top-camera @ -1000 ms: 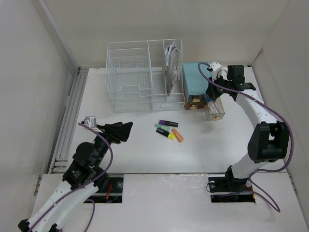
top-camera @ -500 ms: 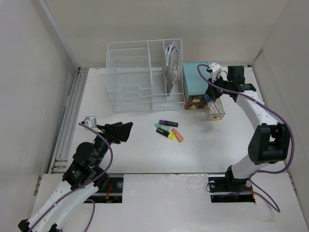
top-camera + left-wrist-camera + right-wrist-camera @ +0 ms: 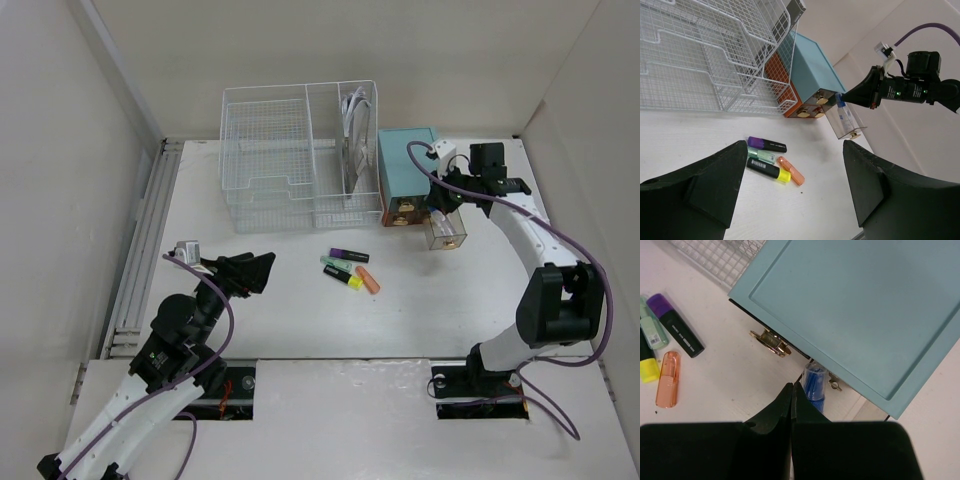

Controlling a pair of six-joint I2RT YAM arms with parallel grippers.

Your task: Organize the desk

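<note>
the desk (image 3: pixel 280 310) lay between pale walls, highlighters (image 3: pixel 350 270) loose at its centre. within the last second we noted only the right gripper (image 3: pixel 791 390), jaws shut on nothing, shifting slightly over the pulled-out clear drawer (image 3: pixel 446 230); sorting remained undone. that drawer held a blue-capped item (image 3: pixel 815 382). the left gripper (image 3: pixel 262 272) hung wide, empty.
</note>
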